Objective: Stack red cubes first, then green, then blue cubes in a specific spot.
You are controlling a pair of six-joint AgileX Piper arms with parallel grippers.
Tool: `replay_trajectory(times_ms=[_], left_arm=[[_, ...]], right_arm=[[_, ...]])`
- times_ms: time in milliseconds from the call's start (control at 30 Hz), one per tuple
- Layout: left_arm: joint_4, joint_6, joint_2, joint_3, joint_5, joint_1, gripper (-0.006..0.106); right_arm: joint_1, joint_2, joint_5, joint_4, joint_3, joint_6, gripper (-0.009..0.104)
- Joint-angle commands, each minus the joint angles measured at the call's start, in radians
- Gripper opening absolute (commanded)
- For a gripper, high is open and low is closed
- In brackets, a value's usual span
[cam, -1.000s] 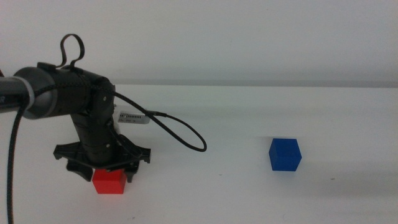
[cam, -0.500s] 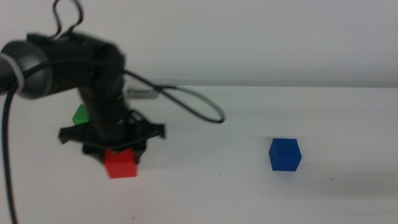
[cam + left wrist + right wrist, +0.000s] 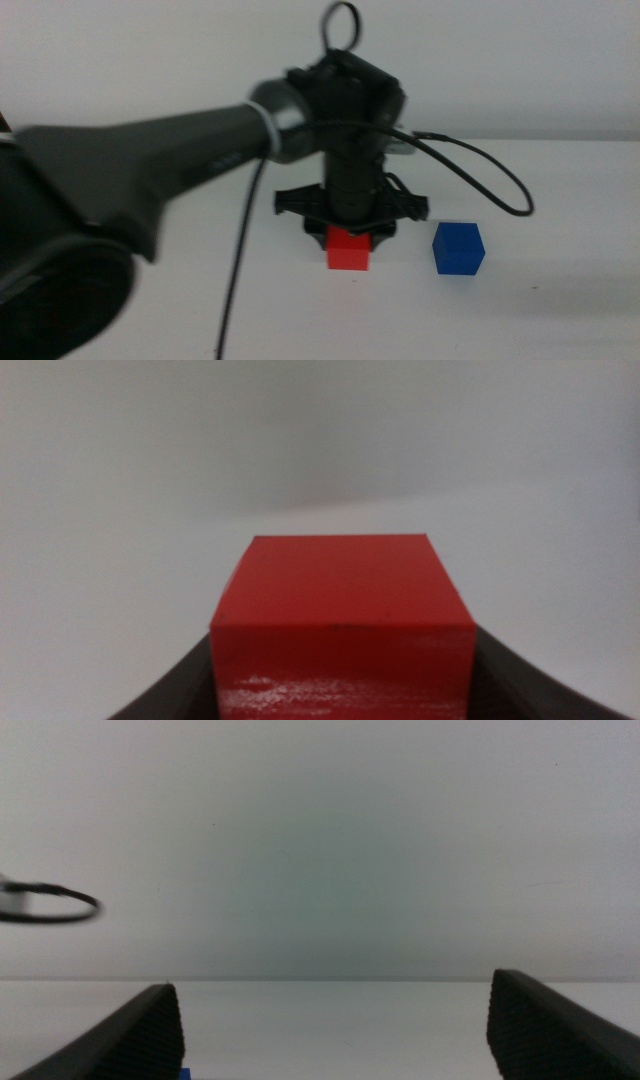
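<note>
Centrally, the left pincer [image 3: 350, 232] is clenching the red cube [image 3: 349, 249] just beside the blue cube [image 3: 459, 248] on the white tabletop [image 3: 560, 190]. Its arm is hiding the green cube. Out of the middle view, the right pincer [image 3: 335, 1030] is gaping released.

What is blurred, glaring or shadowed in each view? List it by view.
Middle view: the left arm's near section is a soft blur; red cube and blue cube stay sharp. Left wrist view: glare streaks the red cube's near face. Right wrist view: evenly lit, no glare.
</note>
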Motion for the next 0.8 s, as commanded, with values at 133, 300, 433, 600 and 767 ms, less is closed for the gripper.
replay_trajectory(times_ms=[133,300,433,600,767], left_arm=[[-0.035,-0.022,0.091,-0.087,0.096,-0.011,-0.002],[-0.035,-0.030,0.114,-0.087,0.066,-0.011,-0.002],[-0.031,-0.043,0.117,-0.087,0.054,-0.011,-0.002],[-0.024,-0.047,0.121,-0.087,0.025,-0.011,-0.002],[-0.020,-0.044,0.136,-0.087,0.010,-0.011,-0.002]], right_arm=[[-0.009,-0.040,-0.008,-0.006,0.043,-0.010,0.081],[-0.009,-0.040,-0.008,-0.006,0.043,-0.010,0.081],[-0.009,-0.040,-0.008,-0.006,0.043,-0.010,0.081],[-0.009,-0.040,-0.008,-0.006,0.043,-0.010,0.081],[-0.009,-0.040,-0.008,-0.006,0.043,-0.010,0.081]])
